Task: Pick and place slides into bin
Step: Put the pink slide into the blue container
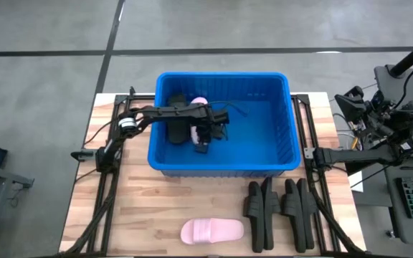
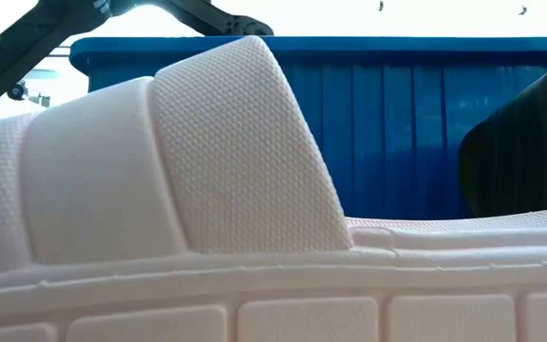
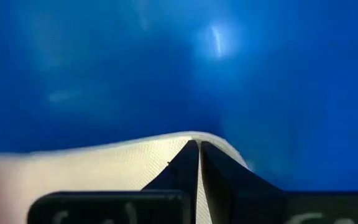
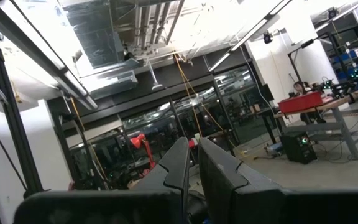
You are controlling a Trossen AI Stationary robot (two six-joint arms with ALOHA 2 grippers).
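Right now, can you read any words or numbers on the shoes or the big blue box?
None can be read.
Large bright blue ribbed plastic bin: no label shows on its walls or rim.
Pale pink foam slide on the wooden table: only a woven texture shows in the low view, no brand.
Matte black slides standing on edge beside it: no marks visible.
Left gripper, inside the bin, shut on another pale pink slide: faint marks on its mount are too blurred to read.
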